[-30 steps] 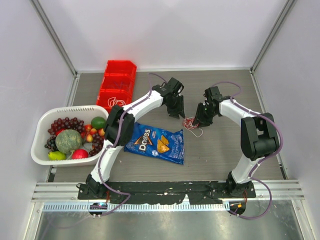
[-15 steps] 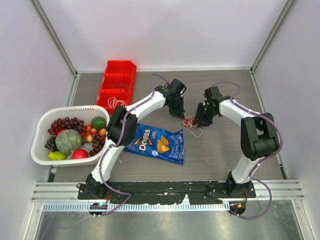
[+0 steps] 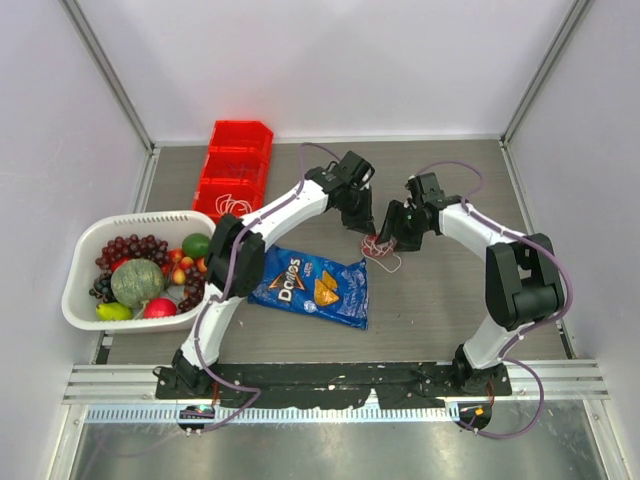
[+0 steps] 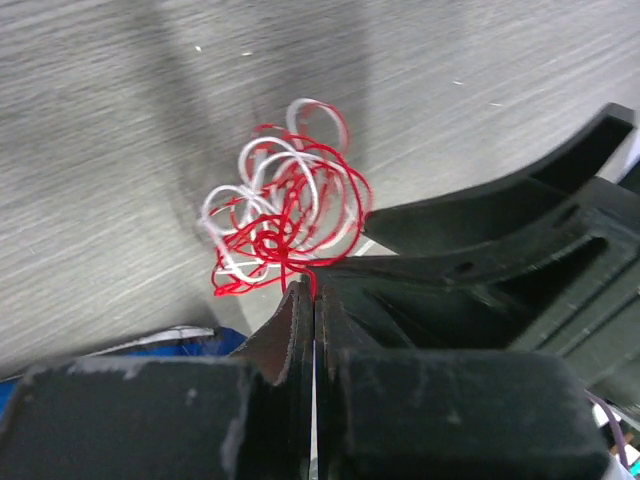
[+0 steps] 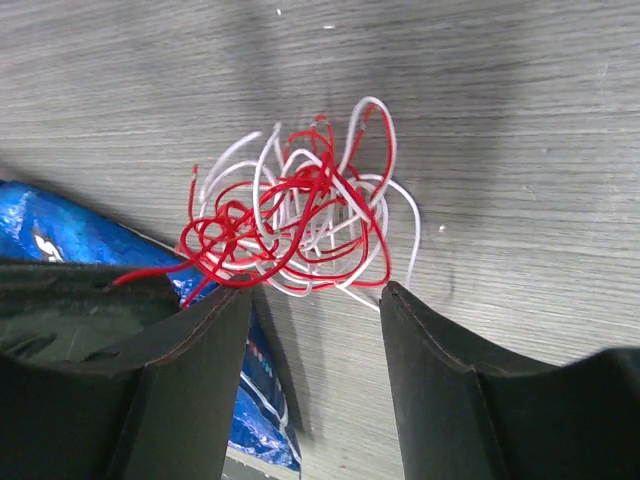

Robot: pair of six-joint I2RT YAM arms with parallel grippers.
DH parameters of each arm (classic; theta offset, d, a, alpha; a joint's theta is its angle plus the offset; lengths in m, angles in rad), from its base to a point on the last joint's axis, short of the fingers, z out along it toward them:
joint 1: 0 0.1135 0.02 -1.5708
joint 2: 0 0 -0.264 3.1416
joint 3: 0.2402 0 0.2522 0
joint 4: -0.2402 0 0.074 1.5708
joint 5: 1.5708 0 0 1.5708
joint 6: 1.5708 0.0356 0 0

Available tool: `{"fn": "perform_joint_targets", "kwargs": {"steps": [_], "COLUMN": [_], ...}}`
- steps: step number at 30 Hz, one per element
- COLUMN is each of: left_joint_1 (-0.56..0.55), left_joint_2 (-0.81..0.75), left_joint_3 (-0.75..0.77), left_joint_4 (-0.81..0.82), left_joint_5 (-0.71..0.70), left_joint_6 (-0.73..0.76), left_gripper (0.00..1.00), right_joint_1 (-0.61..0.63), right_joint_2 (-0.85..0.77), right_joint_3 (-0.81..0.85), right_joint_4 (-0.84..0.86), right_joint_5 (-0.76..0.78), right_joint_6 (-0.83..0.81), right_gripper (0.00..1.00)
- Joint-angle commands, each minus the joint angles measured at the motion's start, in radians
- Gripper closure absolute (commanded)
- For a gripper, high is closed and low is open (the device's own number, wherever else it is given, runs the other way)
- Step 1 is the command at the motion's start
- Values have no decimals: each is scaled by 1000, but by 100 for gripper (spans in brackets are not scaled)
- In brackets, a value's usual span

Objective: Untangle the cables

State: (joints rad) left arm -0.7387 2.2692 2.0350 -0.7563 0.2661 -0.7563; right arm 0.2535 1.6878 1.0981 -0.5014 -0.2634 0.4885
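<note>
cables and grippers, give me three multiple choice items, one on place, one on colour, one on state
1. Where do the cables lie?
A. in the fruit basket
B. on the table, beside the chip bag
C. by the arm bases

2. Which colours show in the tangle?
A. red and white
B. green and yellow
C. black only

3. How do the left gripper and right gripper stand?
A. both open
B. left open, right shut
C. left shut on a red strand, right open

Answers:
1 B: the top view shows the tangle on the tabletop at the bag's corner.
2 A: both wrist views show only red and white loops.
3 C: the left fingers meet with a red strand pinched at their tips, and the right fingers stand apart near the tangle.
</note>
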Motion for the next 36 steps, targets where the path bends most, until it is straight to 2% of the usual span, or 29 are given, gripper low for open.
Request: {"fn": "perform_joint_targets", "kwargs": {"steps": [1, 11, 19, 24, 27, 31, 36], "left_joint_1": [-5, -5, 5, 28, 38, 50, 50], "left_joint_2": [-100, -218, -231, -221, -231, -247, -247], "left_joint_3": [-18, -81, -35, -44, -76, -105, -99], "left_joint_4": [35, 110, 86, 74, 115, 164, 176], "left_joint_5": [68, 133, 125, 140, 174, 214, 252], "left_joint_6": [-32, -94, -101, -109, -118, -143, -150], "left_gripper": [100, 100, 100, 100, 100, 100, 100], "right_joint_1": [6, 4, -16, -106, -200, -206, -204], "right_joint_2": [-43, 3, -105, -241, -322, -338, -384], "right_joint_3": [-33, -27, -102, -184, -263, -326, -362], "right_joint_4": [104, 176, 169, 172, 336, 452, 595], "right_joint_5": [-17, -74, -99, -181, -350, -459, -505], "right_joint_6": [45, 107, 128, 173, 223, 263, 318], "right_gripper": [40, 41, 40, 41, 41, 40, 39]}}
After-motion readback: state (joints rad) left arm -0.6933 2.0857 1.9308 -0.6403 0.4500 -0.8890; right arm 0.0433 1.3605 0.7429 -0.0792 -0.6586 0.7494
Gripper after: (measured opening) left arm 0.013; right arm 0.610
